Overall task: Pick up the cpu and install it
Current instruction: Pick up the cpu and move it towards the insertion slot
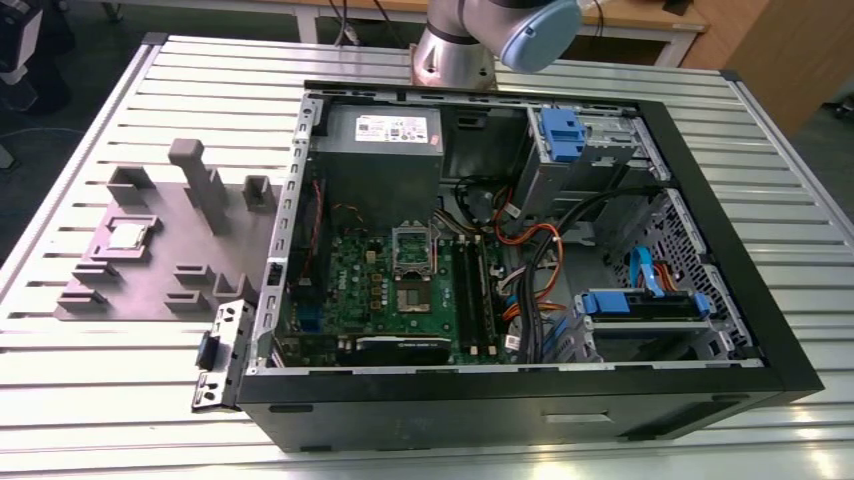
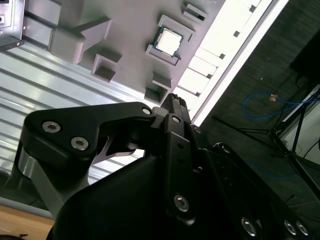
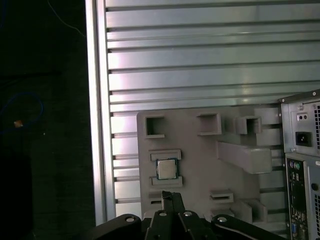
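The cpu (image 1: 130, 234) is a small silver square lying flat in a recess of the grey fixture plate (image 1: 174, 270), at the exterior view's left of the open computer case (image 1: 534, 400). Both wrist views look down on the cpu (image 3: 166, 169) (image 2: 167, 41) from well above. My gripper (image 3: 172, 196) hangs high over the plate's edge near the cpu, apart from it, its black fingers (image 2: 172, 107) together with nothing between them. The motherboard's silver socket frame (image 1: 411, 250) stands in the middle of the case.
The fixture plate carries several raised blocks and posts (image 1: 198, 175). Inside the case are a power supply (image 1: 384, 130), blue drive brackets (image 1: 641, 303) and cable bundles (image 1: 534, 270). The slatted metal table (image 3: 200, 65) ends at a dark drop (image 3: 45, 125). The arm's base (image 1: 454, 55) stands behind the case.
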`<state>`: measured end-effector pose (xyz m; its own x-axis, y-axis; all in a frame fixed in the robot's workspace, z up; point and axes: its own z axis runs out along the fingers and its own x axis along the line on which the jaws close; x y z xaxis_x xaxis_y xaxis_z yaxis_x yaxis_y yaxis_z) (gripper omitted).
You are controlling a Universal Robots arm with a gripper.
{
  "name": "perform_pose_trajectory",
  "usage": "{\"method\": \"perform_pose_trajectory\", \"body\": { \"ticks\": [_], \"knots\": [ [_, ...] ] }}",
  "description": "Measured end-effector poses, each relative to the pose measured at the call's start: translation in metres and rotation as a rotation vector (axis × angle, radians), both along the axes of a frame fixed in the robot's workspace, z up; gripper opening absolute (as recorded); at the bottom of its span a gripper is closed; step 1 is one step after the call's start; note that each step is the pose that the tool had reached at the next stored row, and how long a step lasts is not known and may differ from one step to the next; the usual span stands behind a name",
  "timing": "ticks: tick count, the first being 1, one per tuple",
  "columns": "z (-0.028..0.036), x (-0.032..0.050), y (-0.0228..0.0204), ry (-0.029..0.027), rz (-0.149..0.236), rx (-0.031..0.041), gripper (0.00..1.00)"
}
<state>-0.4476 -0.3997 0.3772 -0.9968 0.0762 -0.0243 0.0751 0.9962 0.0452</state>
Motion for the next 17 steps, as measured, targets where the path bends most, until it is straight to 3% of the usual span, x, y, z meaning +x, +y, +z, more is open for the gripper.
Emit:
{"method": "perform_pose_trajectory", "body": {
  "ticks": [12,14,16,17],
  "knots": [
    [-0.0002,0.0,0.0,0.0,0.0,0.0,0.11],
    [-0.0002,0.0,0.0,0.0,0.0,0.0,0.17],
    [-0.0002,0.0,0.0,0.0,0.0,0.0,0.29],
    [-0.0002,0.0,0.0,0.0,0.0,0.0,0.29]
  ]
}}
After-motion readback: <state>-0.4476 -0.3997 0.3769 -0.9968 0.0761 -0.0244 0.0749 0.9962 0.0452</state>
